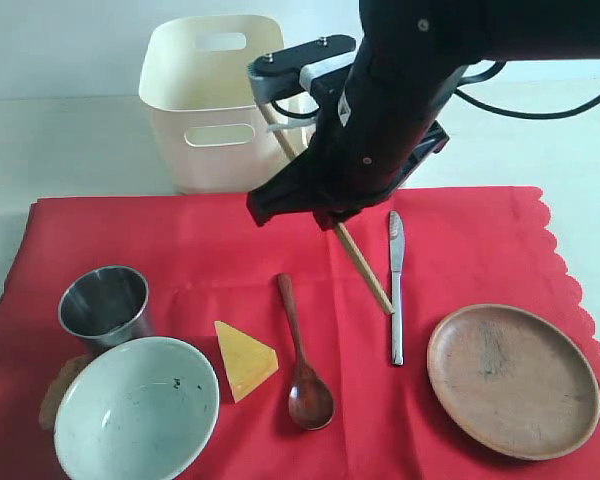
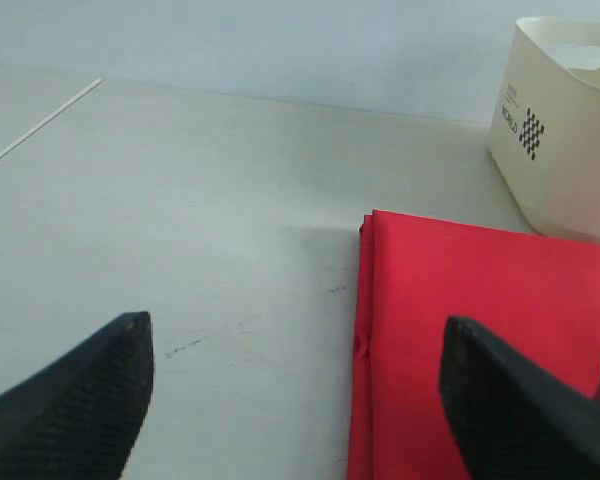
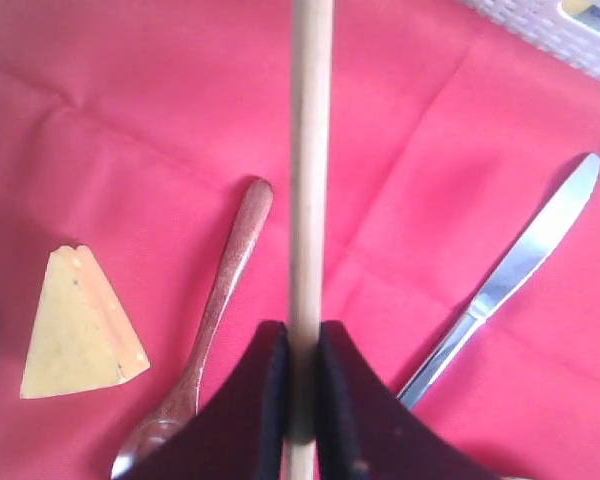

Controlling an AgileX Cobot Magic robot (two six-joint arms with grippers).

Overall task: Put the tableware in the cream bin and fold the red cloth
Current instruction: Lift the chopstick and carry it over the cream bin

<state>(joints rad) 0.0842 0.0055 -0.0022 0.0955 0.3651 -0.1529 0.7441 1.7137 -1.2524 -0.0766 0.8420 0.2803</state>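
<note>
The red cloth (image 1: 180, 240) lies spread on the table with the cream bin (image 1: 215, 100) behind it. My right gripper (image 3: 300, 335) is shut on the wooden chopsticks (image 3: 310, 150), which show as one pale rod held slanted above the cloth (image 1: 365, 265). On the cloth lie the dark wooden spoon (image 1: 302, 360), silver knife (image 1: 396, 285), brown plate (image 1: 513, 380), steel cup (image 1: 105, 305) and speckled bowl (image 1: 137, 408). My left gripper (image 2: 295, 335) is open and empty over the bare table by the cloth's edge (image 2: 370, 330).
A yellow cheese wedge (image 1: 245, 358) lies between bowl and spoon. A brown object (image 1: 60, 385) pokes out beside the bowl. A white lattice basket (image 3: 550, 30) shows in the right wrist view. The right arm (image 1: 400, 90) hangs in front of the bin.
</note>
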